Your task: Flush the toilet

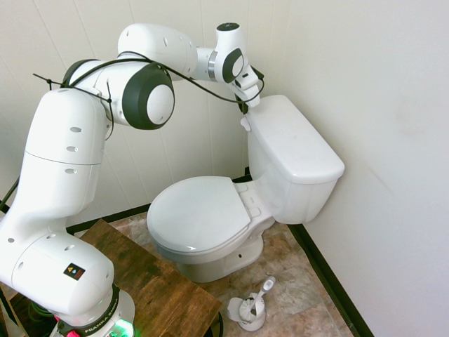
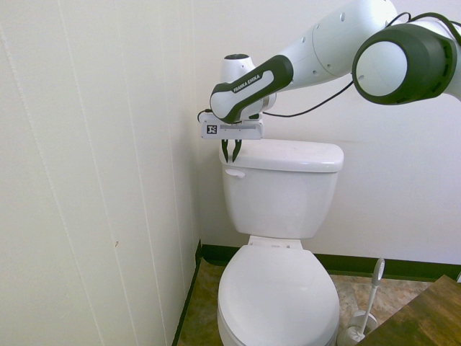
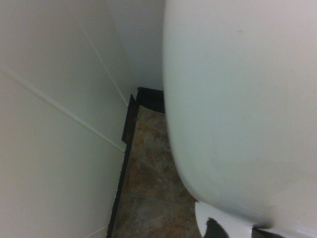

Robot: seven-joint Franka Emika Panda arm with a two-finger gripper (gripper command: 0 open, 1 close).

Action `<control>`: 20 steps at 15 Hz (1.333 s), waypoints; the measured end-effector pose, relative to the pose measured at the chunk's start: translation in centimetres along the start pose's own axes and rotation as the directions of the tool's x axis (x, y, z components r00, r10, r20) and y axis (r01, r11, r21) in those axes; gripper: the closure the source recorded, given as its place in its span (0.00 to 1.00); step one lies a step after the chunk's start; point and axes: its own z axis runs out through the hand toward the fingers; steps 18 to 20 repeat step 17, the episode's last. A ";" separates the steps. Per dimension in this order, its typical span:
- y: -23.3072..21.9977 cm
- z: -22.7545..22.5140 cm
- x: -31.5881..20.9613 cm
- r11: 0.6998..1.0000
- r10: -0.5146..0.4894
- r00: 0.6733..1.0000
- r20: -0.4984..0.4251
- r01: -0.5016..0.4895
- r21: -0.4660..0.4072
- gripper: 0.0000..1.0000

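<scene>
On brown stone-patterned flooring (image 1: pixel 295 309), the glossy white ceramic toilet (image 2: pixel 281 191) stands against a plain pale wall (image 1: pixel 393 98), beside a white panelled wall (image 2: pixel 94 180). A white brush in its holder (image 1: pixel 250 311) and a brown wooden table (image 1: pixel 151 281) are nearby. The black two-finger gripper (image 2: pixel 231 160) points down near the small white flush lever (image 2: pixel 235 173), jaws partly open, holding nothing.

white rounded arm (image 1: pixel 66 151), dark green rings, black cable

Exterior views bright, pale, fairly sharp; soft glare on seat lid (image 1: pixel 199 214). Wrist view dimmer, softly blurred.
</scene>
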 end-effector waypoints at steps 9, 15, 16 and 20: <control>0.5 4.2 0.4 0.999 0.041 0.998 0.042 -0.040 -0.035 1.00; 0.5 5.2 0.9 0.996 0.066 0.996 0.060 -0.062 -0.067 1.00; 0.4 5.2 1.0 0.995 0.069 0.996 0.063 -0.065 -0.071 1.00; 0.4 5.2 1.1 0.995 0.073 0.995 0.067 -0.068 -0.074 1.00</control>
